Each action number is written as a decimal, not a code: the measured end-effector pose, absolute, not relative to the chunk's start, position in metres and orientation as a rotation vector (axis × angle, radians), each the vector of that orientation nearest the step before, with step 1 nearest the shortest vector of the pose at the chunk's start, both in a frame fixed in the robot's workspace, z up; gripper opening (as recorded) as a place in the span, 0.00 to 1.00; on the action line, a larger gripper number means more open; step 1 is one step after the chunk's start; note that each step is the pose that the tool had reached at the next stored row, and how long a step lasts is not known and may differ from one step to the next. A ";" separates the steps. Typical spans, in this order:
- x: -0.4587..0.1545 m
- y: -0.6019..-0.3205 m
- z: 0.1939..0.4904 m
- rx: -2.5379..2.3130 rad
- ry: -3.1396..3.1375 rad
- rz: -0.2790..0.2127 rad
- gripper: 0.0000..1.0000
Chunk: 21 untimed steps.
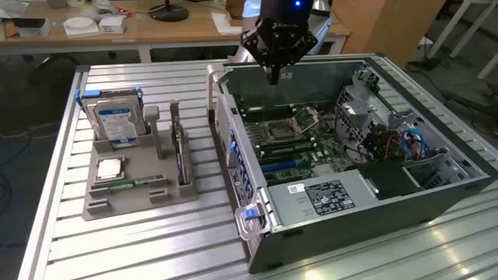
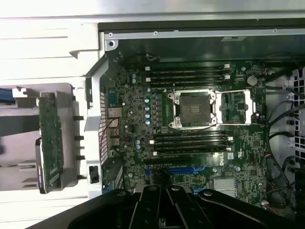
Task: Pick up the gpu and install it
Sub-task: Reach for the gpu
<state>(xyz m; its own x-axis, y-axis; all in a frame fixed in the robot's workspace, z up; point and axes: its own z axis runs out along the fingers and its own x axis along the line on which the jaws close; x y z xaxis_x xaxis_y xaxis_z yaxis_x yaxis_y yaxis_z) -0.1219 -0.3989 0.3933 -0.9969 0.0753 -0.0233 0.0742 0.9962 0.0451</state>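
Note:
The gpu [image 1: 181, 150] is a thin dark green card standing on edge in a slot of the grey holder tray [image 1: 132, 201], at the exterior view's left of the computer case. In the wrist view the gpu [image 2: 50, 138] shows as a green board beside the case wall. My gripper [image 1: 274, 77] hangs shut and empty over the far end of the open case [image 1: 374, 198], well away from the gpu. Its dark fingers [image 2: 161, 200] are pressed together above the motherboard [image 2: 190, 124].
The tray also holds a silver hard drive [image 1: 116, 119], a square processor [image 1: 109, 168] and a narrow memory stick [image 1: 128, 184]. The case's side wall [image 1: 225, 134] rises between tray and motherboard. Cables [image 1: 404, 143] crowd the case's right. A desk [image 1: 155, 29] stands behind.

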 end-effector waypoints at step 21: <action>-0.152 -0.399 0.393 0.117 3.114 0.069 0.10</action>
<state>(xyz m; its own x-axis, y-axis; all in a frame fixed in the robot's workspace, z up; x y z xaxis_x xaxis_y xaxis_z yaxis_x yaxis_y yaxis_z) -0.1523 -0.3989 0.3933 -0.9969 0.0752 -0.0233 0.0741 0.9962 0.0450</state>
